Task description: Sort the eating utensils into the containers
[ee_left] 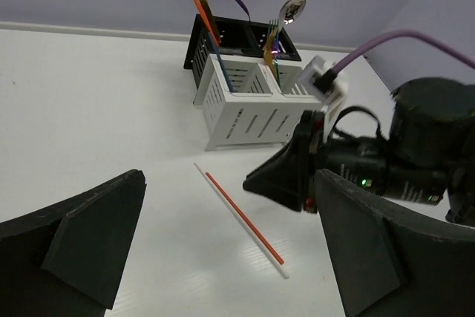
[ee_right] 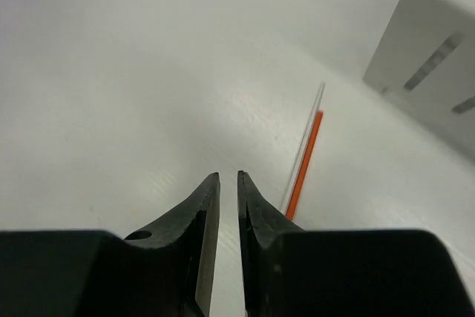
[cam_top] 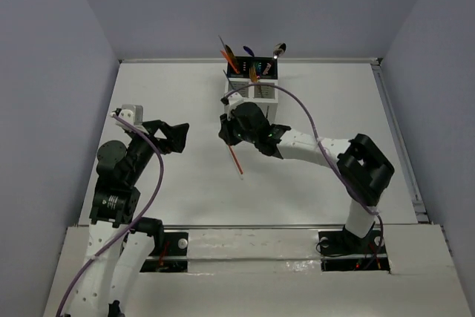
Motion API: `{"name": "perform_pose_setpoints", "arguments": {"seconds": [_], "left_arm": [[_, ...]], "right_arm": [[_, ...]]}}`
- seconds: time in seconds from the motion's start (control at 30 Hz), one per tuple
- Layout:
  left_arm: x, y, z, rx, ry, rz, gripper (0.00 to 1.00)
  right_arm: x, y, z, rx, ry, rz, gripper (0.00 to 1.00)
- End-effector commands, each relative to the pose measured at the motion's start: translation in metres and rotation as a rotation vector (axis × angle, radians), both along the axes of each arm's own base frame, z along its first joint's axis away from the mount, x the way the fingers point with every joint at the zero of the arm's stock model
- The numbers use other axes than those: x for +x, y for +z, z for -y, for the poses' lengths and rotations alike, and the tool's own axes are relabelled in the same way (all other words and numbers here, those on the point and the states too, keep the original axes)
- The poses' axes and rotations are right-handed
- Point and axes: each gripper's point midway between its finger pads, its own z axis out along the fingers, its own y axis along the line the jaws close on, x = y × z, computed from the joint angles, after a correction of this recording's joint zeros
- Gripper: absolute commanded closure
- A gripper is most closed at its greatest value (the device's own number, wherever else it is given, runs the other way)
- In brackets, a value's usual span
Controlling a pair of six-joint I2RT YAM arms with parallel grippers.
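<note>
An orange-red and a pale chopstick lie side by side on the white table in front of the white slatted caddy. The caddy holds an orange chopstick, a gold spoon, a purple-blue spoon, a silver spoon and a gold fork. My right gripper hovers low just left of the chopsticks; its jaws are almost together with nothing between them. My left gripper is open and empty, left of the chopsticks.
A dark compartment section sits behind the white part of the caddy, near the back wall. The right arm's purple cable arcs over the table beside the caddy. Grey walls enclose the table on three sides.
</note>
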Motion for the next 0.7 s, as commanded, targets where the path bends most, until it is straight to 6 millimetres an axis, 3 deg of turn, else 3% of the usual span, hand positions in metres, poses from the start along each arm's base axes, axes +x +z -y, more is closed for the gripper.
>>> {"name": "perform_pose_setpoints", "arguments": {"seconds": [0.0,0.07,0.37,0.67], "left_arm": [[0.003,0.01,0.002,-0.011,-0.009,0.037,0.01],[0.003,0.011,-0.001,-0.01,0.002,0.042,0.01],[0.005,0.009,-0.002,-0.01,0.003,0.035,0.01],[0.003,0.011,-0.001,-0.014,-0.003,0.04,0.01]], "right_arm": [[-0.009,-0.056,0.019,-0.126,-0.085,-0.11,0.78],[-0.01,-0.074,0.021,-0.156,-0.091,-0.14,0.77],[-0.004,-0.113,0.023,-0.261,-0.129,-0.177,0.77],[-0.006,-0.13,0.024,-0.313,-0.136,-0.196,0.77]]}}
